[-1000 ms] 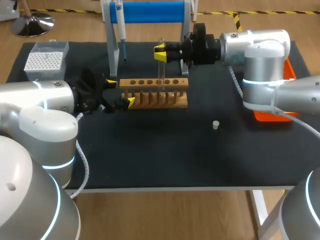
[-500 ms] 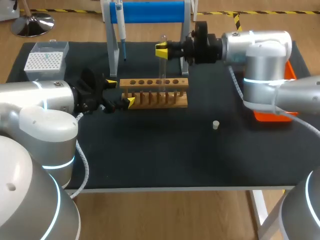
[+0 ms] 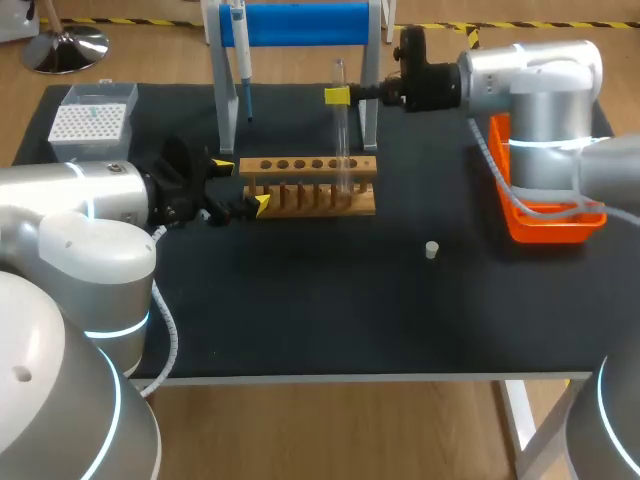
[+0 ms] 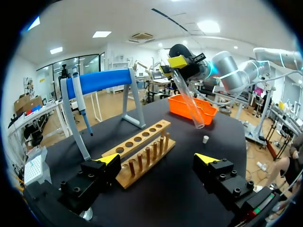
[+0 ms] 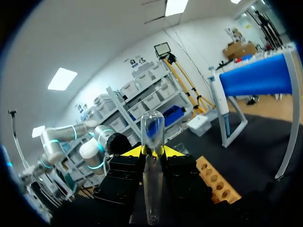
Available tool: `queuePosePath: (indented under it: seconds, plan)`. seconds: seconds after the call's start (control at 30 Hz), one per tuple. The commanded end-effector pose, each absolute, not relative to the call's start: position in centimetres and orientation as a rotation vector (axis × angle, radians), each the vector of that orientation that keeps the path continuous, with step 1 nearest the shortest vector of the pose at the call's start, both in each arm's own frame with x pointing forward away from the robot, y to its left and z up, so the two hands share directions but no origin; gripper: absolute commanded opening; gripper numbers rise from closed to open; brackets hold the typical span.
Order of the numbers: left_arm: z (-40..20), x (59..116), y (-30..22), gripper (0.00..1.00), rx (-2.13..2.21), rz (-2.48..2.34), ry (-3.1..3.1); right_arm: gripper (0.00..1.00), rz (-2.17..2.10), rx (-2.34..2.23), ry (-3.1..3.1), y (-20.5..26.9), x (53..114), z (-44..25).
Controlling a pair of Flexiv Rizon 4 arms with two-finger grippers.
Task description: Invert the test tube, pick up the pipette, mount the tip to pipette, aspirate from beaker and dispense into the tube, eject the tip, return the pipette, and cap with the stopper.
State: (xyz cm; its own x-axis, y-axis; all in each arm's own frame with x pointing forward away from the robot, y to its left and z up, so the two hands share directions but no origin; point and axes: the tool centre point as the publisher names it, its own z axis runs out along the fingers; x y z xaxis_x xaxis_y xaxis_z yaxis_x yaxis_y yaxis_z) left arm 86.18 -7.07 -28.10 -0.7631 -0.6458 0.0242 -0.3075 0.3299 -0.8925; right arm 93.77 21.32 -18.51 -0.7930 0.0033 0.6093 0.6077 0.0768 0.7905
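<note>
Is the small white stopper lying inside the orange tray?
No, the stopper lies on the black table, apart from the orange tray.

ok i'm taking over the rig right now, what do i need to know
Right hand: shut on the test tube, held tilted above the wooden rack.
Left hand: open at the rack's left end, holding nothing.
Pipette hangs on the blue stand; tip box at back left; stopper loose on the table. Beaker partly visible by the left hand.
Done: tube out of the rack. Left: finish the inversion, then all pipette steps, and capping.
</note>
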Motion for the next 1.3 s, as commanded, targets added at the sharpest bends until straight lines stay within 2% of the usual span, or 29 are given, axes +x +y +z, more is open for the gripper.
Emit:
queuePosePath:
  seconds: [0.03,0.37,1.3]
  plan:
    - [-28.0,86.2,-7.1,1.0,-0.85,-1.405,2.27,0.0,-1.394,-0.915,-1.561,20.8,93.9,-19.0]
    - [-28.0,86.2,-7.1,1.0,-0.85,-1.405,2.27,0.0,-1.281,-1.082,-1.379,20.5,94.5,-20.1]
    - [-28.0,86.2,-7.1,1.0,-0.85,-1.405,2.27,0.0,-1.203,-1.093,-1.26,20.8,94.2,-20.4]
